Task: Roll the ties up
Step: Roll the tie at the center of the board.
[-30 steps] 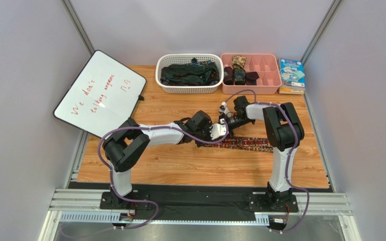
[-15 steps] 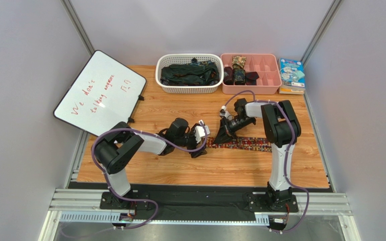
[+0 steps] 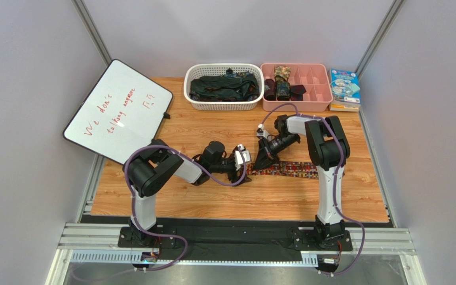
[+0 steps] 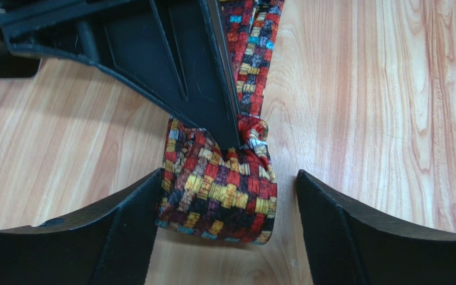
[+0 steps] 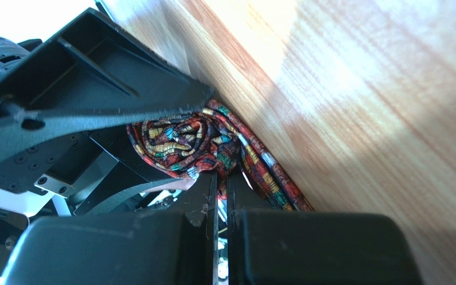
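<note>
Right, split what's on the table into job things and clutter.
Job: patterned tie; loose ties in the white basket; rolled ties in the pink tray.
Lying about: whiteboard; books.

The tightest spot is at the rolled end of the patterned tie (image 4: 218,190), where the left gripper (image 4: 227,184) and right gripper (image 5: 221,178) meet nose to nose. The left one's spread fingers (image 4: 123,231) flank the coil, one touching its side and the other leaving a strip of bare wood. The right one, pinched onto the fabric, blocks the way in from the far side. The table (image 3: 212,127) lies bare between the arms and the far edge (and along the near edge too). There the white basket (image 3: 223,104), pink tray (image 3: 325,104) and books (image 3: 344,86) stand in a row, and the whiteboard (image 3: 117,110) covers the far-left corner.
</note>
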Action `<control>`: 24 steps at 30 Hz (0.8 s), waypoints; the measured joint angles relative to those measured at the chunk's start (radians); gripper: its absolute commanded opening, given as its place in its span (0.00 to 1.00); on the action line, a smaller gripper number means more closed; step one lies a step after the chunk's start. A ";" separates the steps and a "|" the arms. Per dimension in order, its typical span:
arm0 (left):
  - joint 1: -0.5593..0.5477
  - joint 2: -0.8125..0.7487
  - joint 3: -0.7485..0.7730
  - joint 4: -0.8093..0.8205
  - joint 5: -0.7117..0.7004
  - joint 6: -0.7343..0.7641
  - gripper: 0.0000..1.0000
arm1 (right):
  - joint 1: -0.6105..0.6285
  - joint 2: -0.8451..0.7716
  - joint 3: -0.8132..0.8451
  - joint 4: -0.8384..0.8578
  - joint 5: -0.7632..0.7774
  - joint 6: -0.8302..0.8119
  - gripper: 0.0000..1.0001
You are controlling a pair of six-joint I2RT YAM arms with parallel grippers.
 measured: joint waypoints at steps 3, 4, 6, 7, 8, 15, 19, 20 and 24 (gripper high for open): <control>-0.005 0.005 0.014 -0.012 0.008 0.031 0.70 | 0.002 0.010 0.010 -0.019 -0.009 -0.026 0.00; -0.007 0.005 0.017 -0.018 0.010 0.041 0.67 | 0.002 0.013 0.013 -0.023 -0.011 -0.033 0.00; -0.009 0.005 0.024 -0.030 0.006 0.052 0.52 | 0.005 0.014 0.014 -0.034 -0.014 -0.046 0.00; -0.009 0.005 0.029 -0.039 0.005 0.058 0.47 | 0.008 0.014 0.014 -0.037 -0.015 -0.050 0.00; -0.009 0.005 0.034 -0.048 0.000 0.065 0.42 | 0.011 0.015 0.015 -0.045 -0.017 -0.056 0.00; -0.014 -0.013 0.087 -0.187 0.000 0.092 0.08 | 0.013 0.022 0.038 -0.088 -0.026 -0.064 0.26; -0.022 -0.027 0.156 -0.341 -0.027 0.092 0.05 | -0.007 0.010 0.035 -0.100 -0.009 -0.057 0.35; -0.024 -0.029 0.177 -0.384 -0.035 0.093 0.05 | -0.016 0.003 0.032 -0.100 -0.001 -0.053 0.37; -0.031 -0.030 0.258 -0.547 -0.074 0.095 0.04 | -0.060 -0.021 0.021 -0.101 0.019 -0.042 0.42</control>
